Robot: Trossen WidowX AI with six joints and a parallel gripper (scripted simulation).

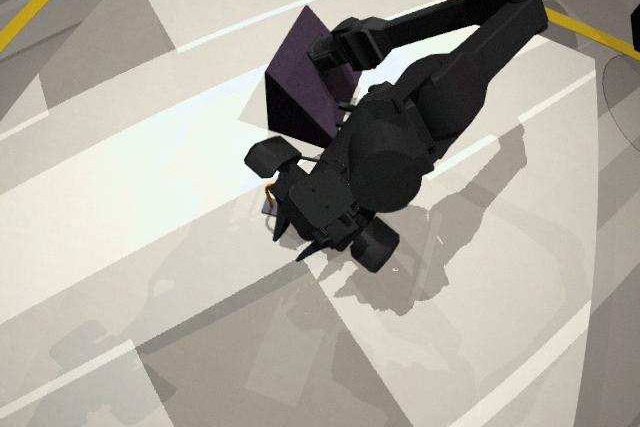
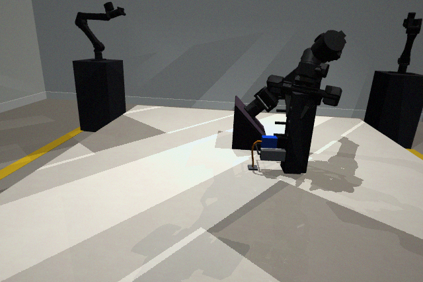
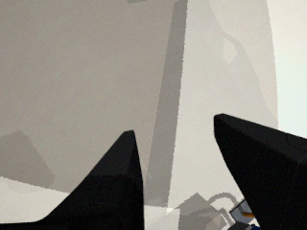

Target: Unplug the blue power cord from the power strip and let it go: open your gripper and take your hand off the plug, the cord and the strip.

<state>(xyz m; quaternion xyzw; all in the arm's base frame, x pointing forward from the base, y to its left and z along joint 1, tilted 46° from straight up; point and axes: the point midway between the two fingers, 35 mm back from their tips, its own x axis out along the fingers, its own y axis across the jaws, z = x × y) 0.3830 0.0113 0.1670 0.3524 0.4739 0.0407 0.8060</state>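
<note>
Arm (image 1: 444, 76): black, folded over the middle of the table, its wrist high above the strip.
Gripper (image 1: 293, 241): partly open, fingers apart with only table surface between them; it holds nothing. In the top view the two pointed fingertips aim toward the near edge of the table.
Fingers: in the wrist view, two dark wedges with a gap between them, above the pale table.
Plug (image 2: 269, 141): blue block, sitting on top of the grey strip, left of the black box. The wrist view catches it at the bottom right corner, beside the right finger, not between the fingers.
Strip (image 2: 272, 154): grey, low on the table, touching the black box's left face.
Cord (image 2: 253, 150): thin orange loop, running from the plug's left side down to a small dark foot on the table.
Box (image 2: 298, 132): tall black block, upright mid-table, under the arm; whether it is open or holds anything cannot be told.
Wedge (image 1: 305, 81): dark purple ramp, just behind the box, toward the far edge.
</note>
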